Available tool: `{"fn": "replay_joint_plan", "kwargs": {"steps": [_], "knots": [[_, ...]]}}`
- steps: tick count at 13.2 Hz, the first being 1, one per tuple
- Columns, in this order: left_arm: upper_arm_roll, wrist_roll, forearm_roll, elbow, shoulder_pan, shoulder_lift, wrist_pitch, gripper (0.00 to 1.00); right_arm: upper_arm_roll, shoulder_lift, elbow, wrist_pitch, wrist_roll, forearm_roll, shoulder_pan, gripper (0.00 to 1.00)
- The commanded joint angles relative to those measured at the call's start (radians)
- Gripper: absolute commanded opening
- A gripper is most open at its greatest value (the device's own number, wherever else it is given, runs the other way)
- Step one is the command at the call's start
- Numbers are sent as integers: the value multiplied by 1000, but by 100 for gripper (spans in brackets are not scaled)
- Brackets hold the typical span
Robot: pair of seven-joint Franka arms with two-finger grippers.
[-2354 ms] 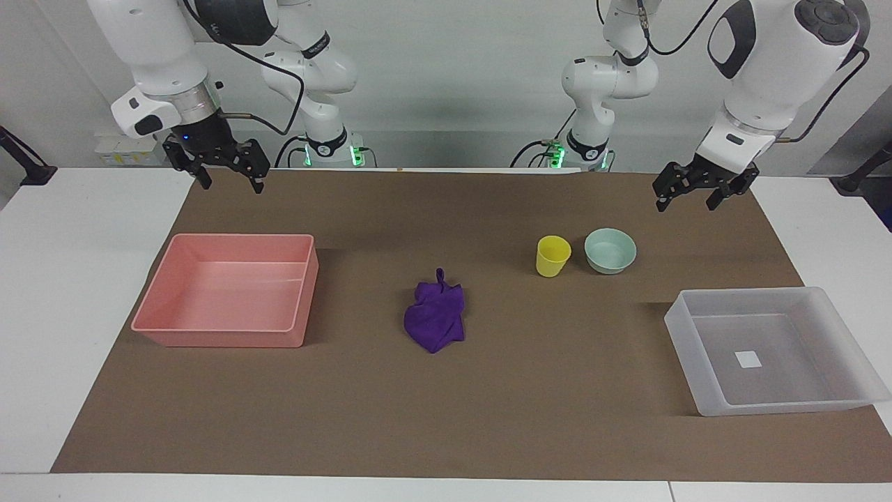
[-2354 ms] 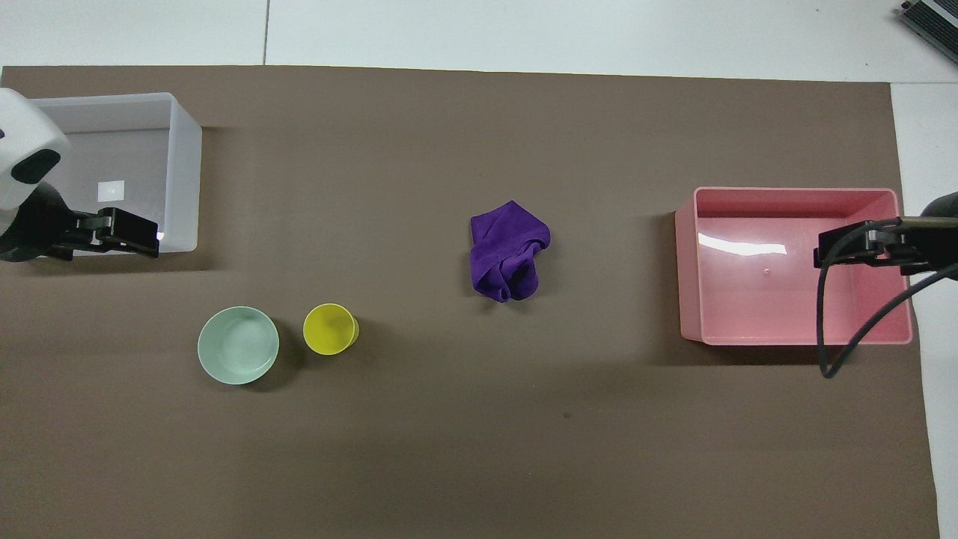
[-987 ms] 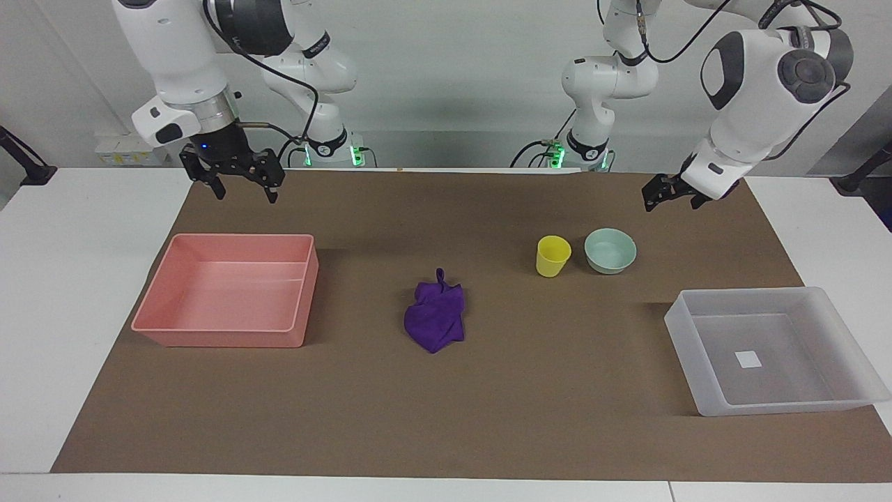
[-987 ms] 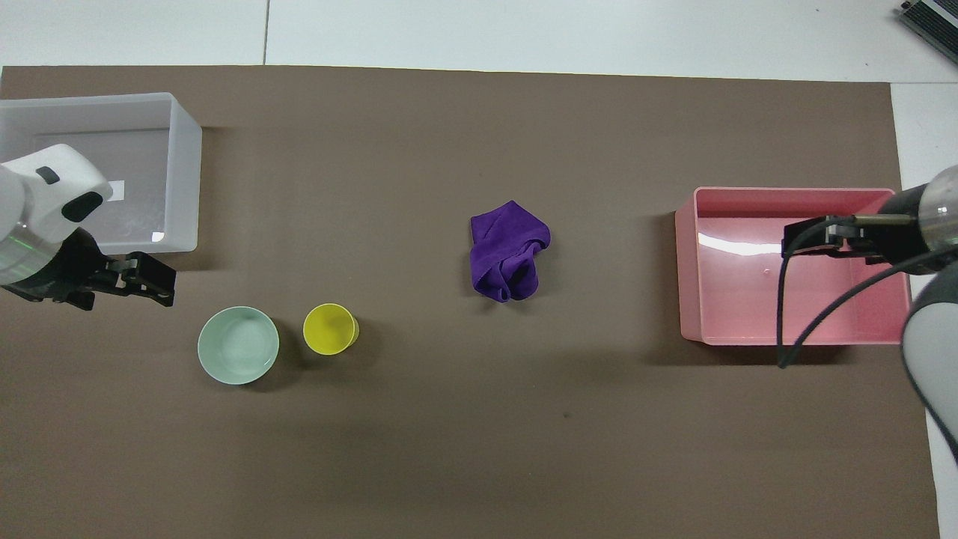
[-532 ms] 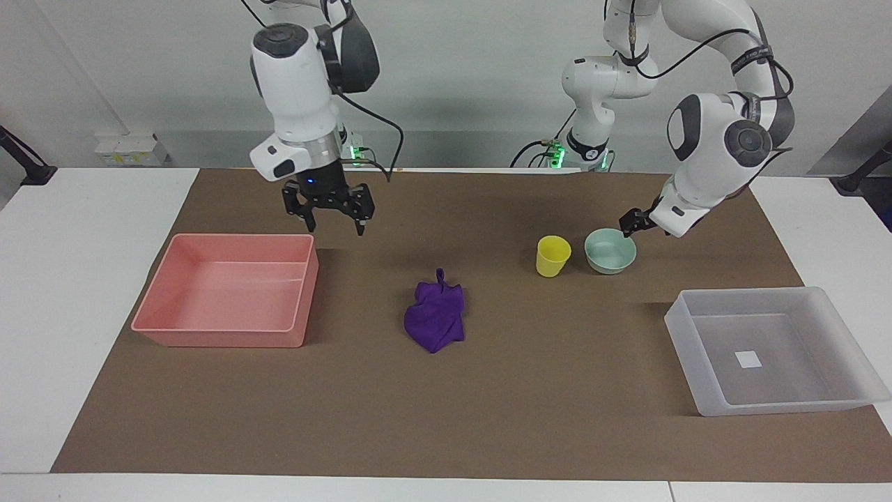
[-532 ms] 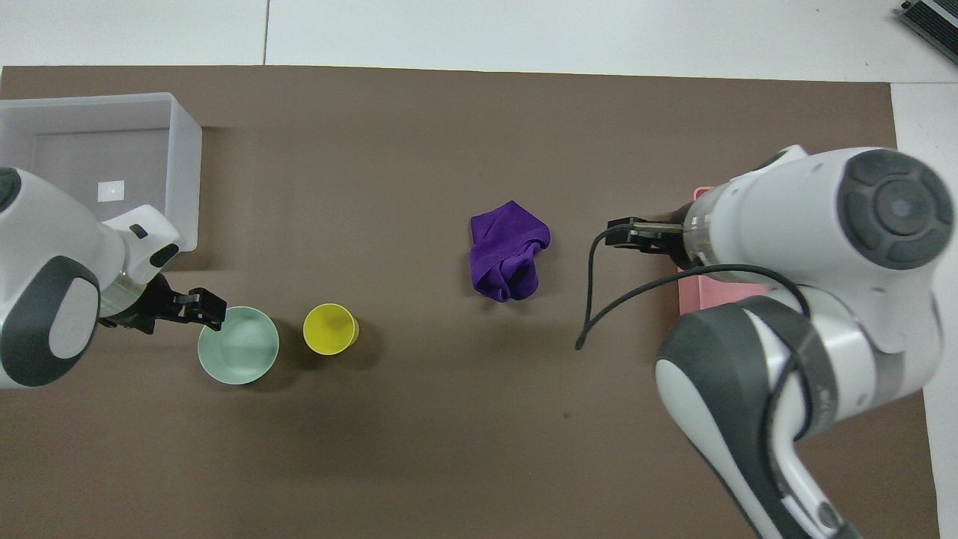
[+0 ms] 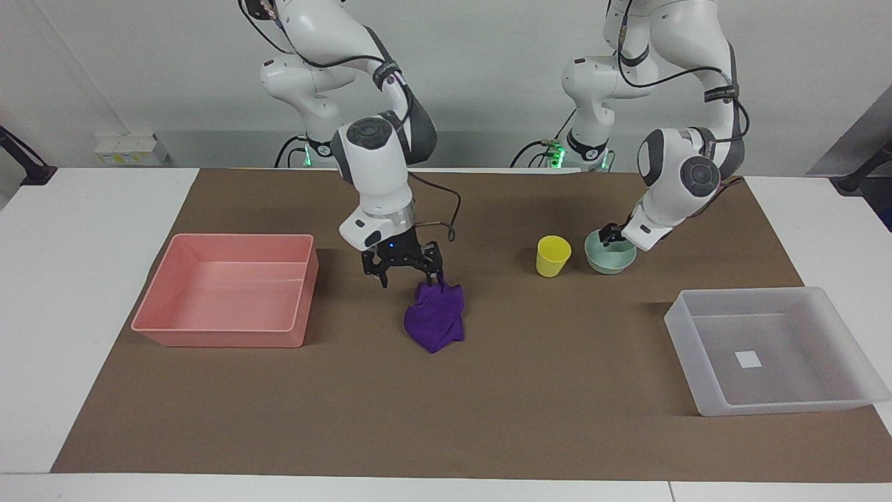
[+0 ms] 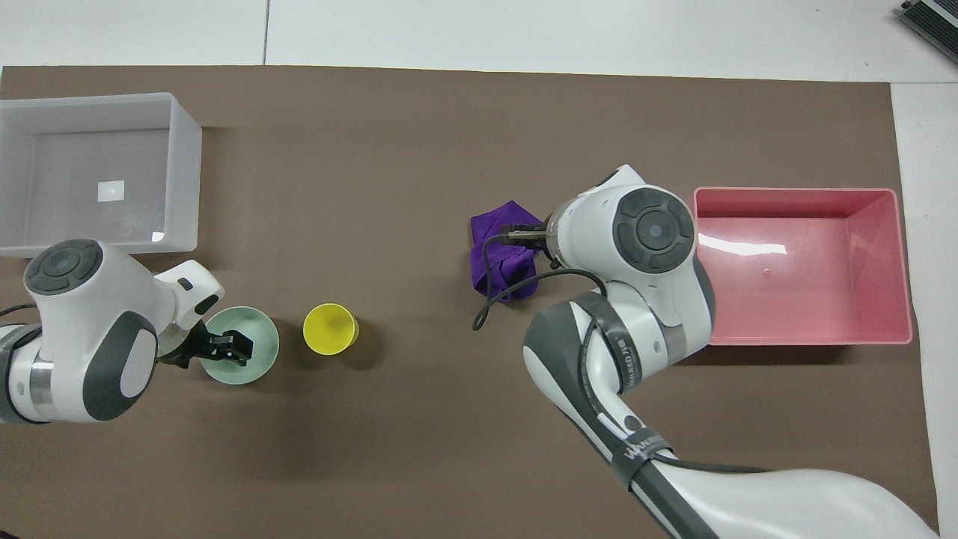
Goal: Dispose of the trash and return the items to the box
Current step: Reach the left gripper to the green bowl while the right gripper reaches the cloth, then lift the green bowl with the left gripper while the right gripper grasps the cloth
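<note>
Box (image 7: 770,352), one translucent bin, sits at the left arm's end of the table. One pink bin (image 7: 226,289) sits at the right arm's end. Beside it, the right gripper (image 7: 405,273) hangs splayed over the one purple cloth (image 7: 435,317). One yellow cup (image 7: 553,256) stands beside one mint bowl (image 7: 605,259), where the left gripper (image 7: 610,237) reaches its rim; its grip I cannot tell.

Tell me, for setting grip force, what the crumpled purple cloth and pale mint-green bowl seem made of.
Crumpled purple cloth: soft matte fabric, perhaps microfibre, judging by its limp folds. Pale mint-green bowl: smooth rigid plastic or glazed ceramic; its faint sheen leaves that open.
</note>
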Motion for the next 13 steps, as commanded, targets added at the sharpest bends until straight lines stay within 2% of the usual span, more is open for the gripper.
{"fn": "replay_joint_plan", "kwargs": {"steps": [1,3,5,6,8,9,11,13], "knots": [[-2,11,14,0,13,17,19,15,-1,87,10,101,42,7,47,100],[0,9,14,14,16,24,5,0,-4,130,3,144,48,-13,63,100],[3,8,14,38,21,35,-2,0,-4,127,-14,146,38,-95,55,100],[3,8,14,57,35,35,-25,0,-4,127,-17,144,36,-138,49,75],[3,-4,14,142,44,35,-126,0,-3,126,-17,136,36,-140,43,7],[4,-4,12,205,47,35,-192,0,-2,124,-13,126,50,-140,45,0],[4,-3,11,355,88,55,-328,0,-3,100,0,59,88,-137,46,0],[4,-6,8,541,127,113,-441,0,-6,55,26,-20,140,-137,48,0]]}}
